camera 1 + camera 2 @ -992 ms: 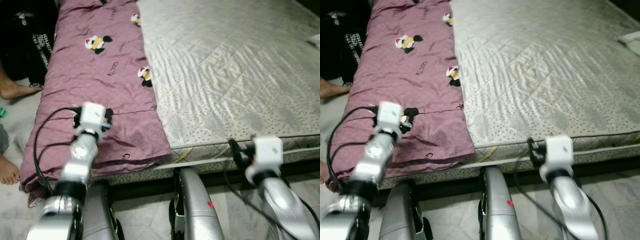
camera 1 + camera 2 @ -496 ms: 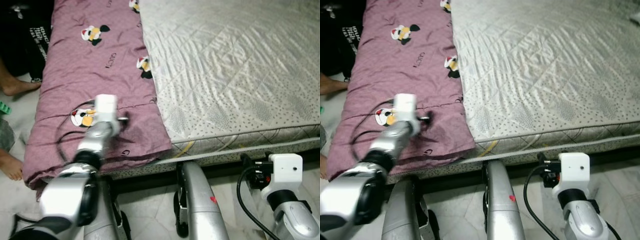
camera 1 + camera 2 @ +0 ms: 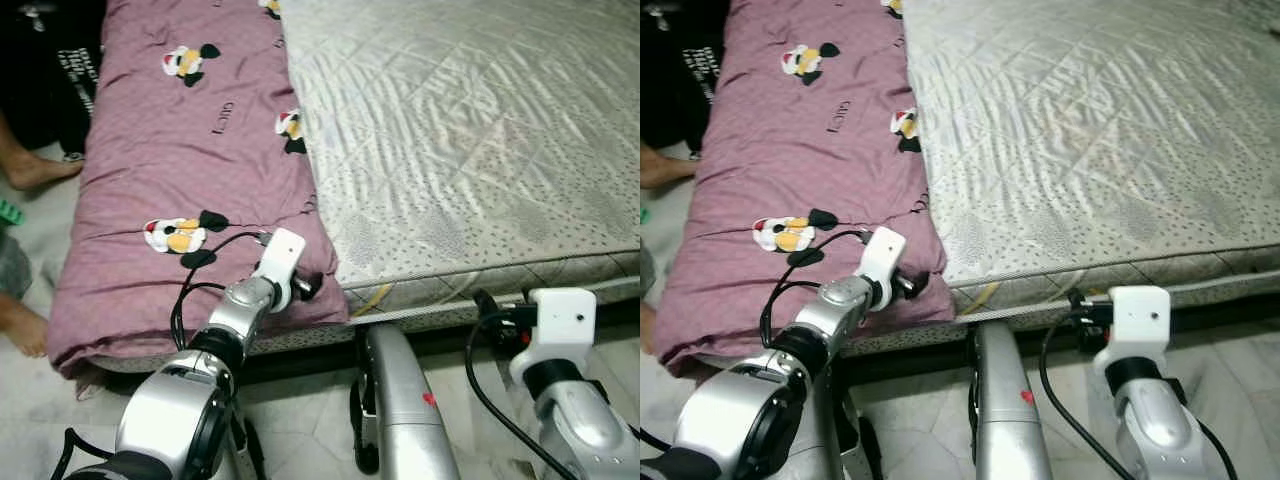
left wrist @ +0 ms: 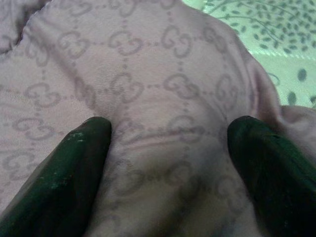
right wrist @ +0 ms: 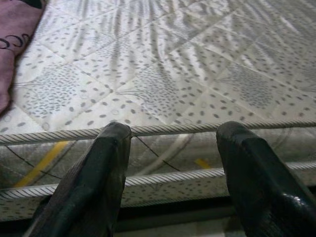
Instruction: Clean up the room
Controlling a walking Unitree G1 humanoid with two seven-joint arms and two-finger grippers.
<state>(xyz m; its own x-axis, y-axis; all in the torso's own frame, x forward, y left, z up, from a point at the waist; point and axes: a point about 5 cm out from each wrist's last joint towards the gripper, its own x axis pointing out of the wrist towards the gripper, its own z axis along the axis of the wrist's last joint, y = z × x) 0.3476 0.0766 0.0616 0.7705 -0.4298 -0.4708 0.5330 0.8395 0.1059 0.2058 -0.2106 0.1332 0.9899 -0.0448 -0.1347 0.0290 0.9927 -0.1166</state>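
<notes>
One mattress (image 3: 470, 150), bare, pale quilted cover.

One purple blanket (image 3: 190, 200), folded lengthwise along the mattress's left side. Cartoon mouse prints showing on its top: four, one near the top edge cut off by the frame.

Two robot arms, one gripper each: left gripper (image 4: 165, 173), right gripper (image 5: 173, 187). Two black fingers on each, four fingers total.

Two bare feet (image 3: 35, 172) of a person on the floor at left.

One small green object (image 3: 8, 212) at the left edge, kind unclear.

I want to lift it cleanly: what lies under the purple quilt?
The purple quilt lies on the mattress, its near edge overhanging. Left gripper presses into it, open. Anything beneath stays covered.
</notes>
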